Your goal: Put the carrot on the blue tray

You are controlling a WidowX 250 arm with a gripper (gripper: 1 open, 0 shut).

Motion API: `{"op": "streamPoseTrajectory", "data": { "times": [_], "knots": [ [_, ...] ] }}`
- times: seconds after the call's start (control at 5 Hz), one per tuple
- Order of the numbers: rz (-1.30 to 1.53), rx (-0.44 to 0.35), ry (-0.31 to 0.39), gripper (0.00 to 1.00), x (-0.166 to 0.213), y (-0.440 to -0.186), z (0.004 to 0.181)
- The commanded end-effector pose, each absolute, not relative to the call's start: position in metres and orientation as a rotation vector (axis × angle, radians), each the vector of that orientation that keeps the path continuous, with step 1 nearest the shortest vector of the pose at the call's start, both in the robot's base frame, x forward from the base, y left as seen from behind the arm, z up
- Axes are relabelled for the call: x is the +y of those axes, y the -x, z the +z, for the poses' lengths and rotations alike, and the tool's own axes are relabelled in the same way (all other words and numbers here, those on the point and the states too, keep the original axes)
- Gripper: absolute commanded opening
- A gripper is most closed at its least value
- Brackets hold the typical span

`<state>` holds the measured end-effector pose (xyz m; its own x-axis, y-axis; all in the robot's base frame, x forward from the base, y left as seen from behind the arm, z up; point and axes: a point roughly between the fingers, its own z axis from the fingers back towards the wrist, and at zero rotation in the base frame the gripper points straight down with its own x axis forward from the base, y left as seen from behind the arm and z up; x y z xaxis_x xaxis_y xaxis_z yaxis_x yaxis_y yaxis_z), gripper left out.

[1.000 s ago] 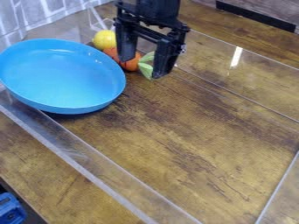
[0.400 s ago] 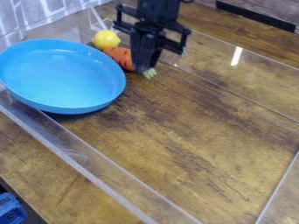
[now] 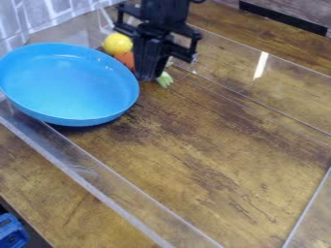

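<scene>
The orange carrot (image 3: 130, 60) lies at the back of the wooden table, just past the right rim of the blue tray (image 3: 65, 85). Its light green top (image 3: 165, 81) sticks out to the right of the fingers. My black gripper (image 3: 153, 70) points straight down over the carrot's middle, with its fingers shut on it. The carrot's middle is hidden behind the fingers. I cannot tell whether the carrot is off the table. The tray is a large shallow oval dish with nothing in it.
A yellow lemon (image 3: 116, 44) sits right behind the carrot, touching or nearly touching it. A clear plastic wall (image 3: 91, 170) runs along the table's front left. The brown wooden table (image 3: 220, 136) stretches to the right of the tray.
The fingers stood wide open on either side of the carrot. They have since shut on it. The hand has barely shifted.
</scene>
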<state>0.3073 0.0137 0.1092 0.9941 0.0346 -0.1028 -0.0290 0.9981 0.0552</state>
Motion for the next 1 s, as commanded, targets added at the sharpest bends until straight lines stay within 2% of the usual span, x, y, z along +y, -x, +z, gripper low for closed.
{"op": "streamPoseTrajectory", "data": {
  "times": [0.0,0.2,0.8],
  "knots": [
    [0.096,0.023,-0.063,0.0,0.03,-0.306,0.129],
    [0.141,0.021,-0.069,0.0,0.043,-0.308,0.122],
    [0.247,0.013,-0.079,0.0,0.05,-0.313,0.116]
  ]
}}
